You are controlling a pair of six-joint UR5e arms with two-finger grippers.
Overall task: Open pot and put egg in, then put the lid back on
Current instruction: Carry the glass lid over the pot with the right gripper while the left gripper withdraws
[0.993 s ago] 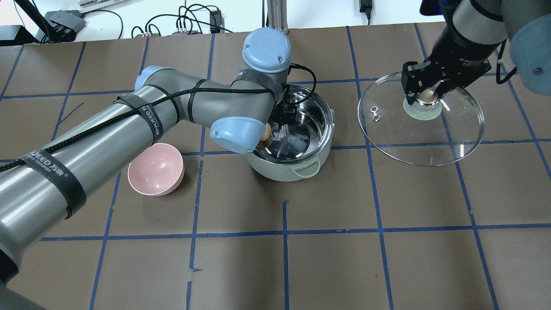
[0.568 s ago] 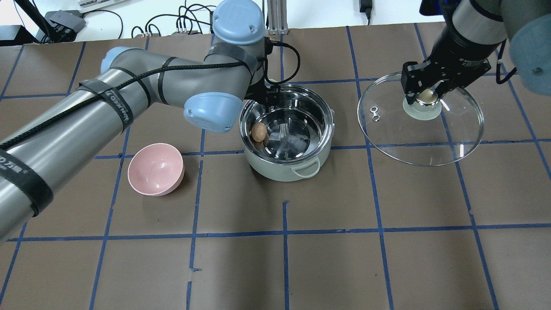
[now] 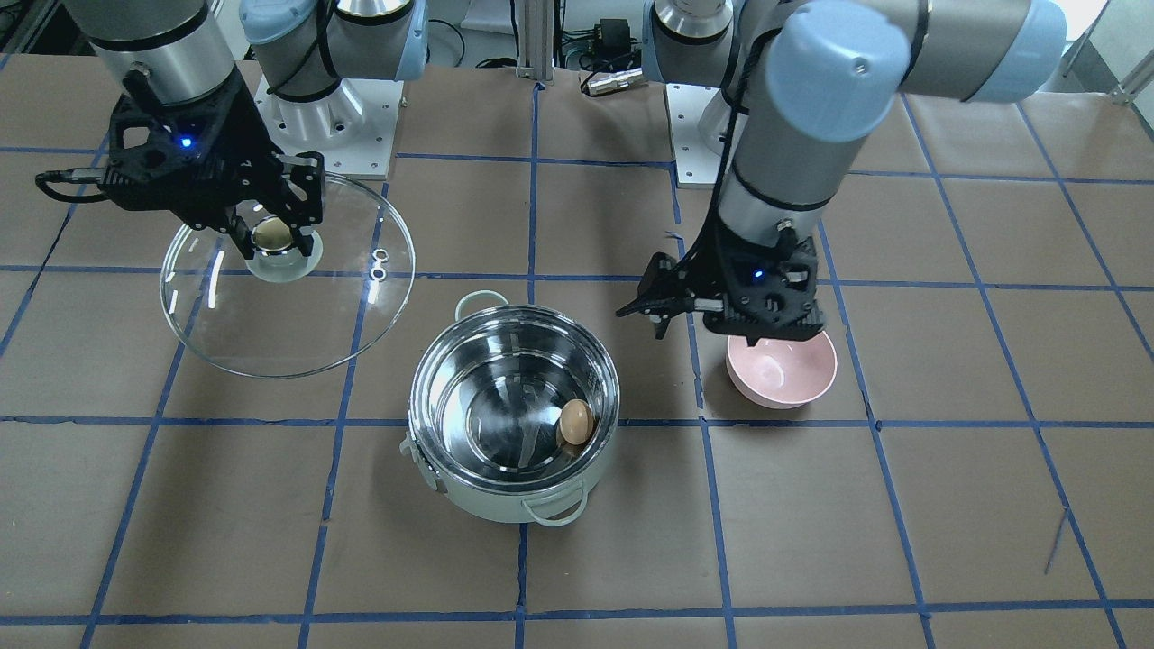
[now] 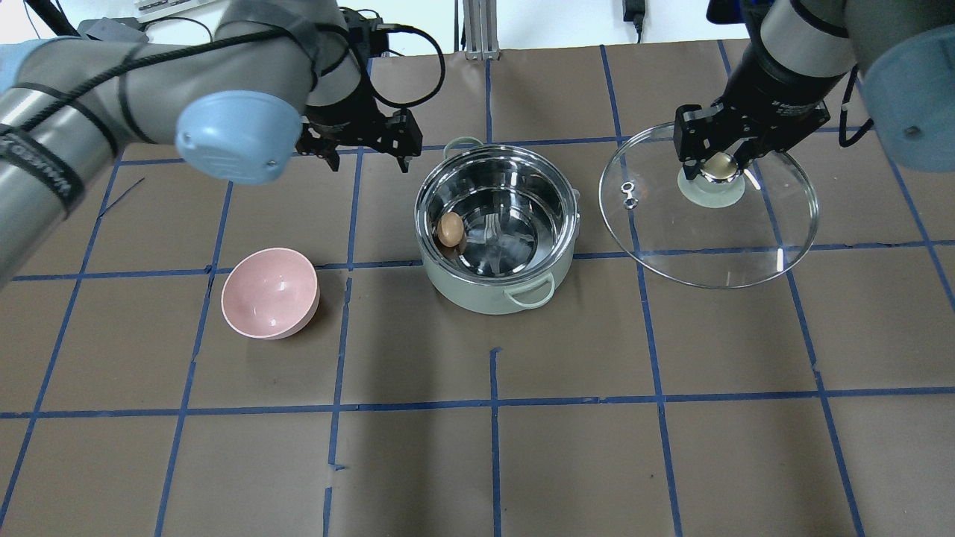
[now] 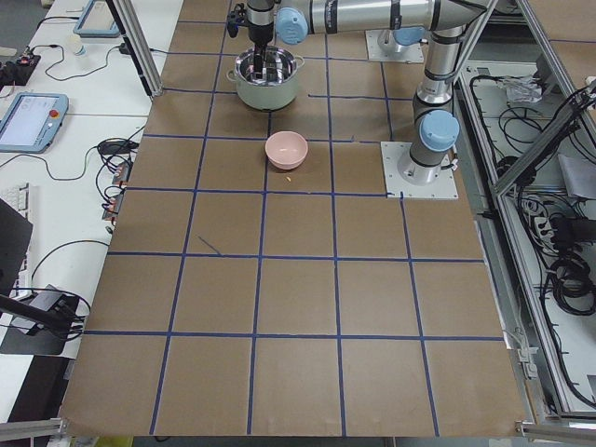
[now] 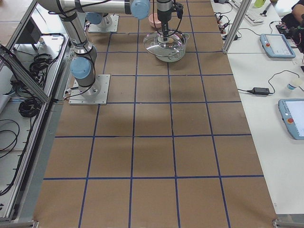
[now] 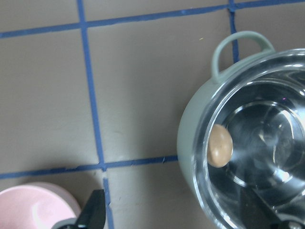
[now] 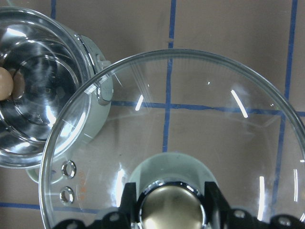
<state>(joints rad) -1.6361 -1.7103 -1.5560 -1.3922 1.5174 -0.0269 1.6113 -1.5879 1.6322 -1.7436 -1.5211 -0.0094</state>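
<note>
The mint-green pot stands open at the table's middle, also in the front view. The brown egg lies inside it against the left wall, and shows in the front view and the left wrist view. My left gripper is open and empty, raised beyond the pot's left side. My right gripper is shut on the brassy knob of the glass lid and holds it in the air to the right of the pot. In the right wrist view the lid overlaps the pot's rim.
A pink bowl sits empty to the left of the pot, below my left wrist in the front view. Blue tape lines grid the brown table. Cables and boxes lie along the far edge.
My left arm has pulled up and away to the left out of the pot, leaving the egg inside. My right gripper has carried the lid slightly left, toward the pot.
</note>
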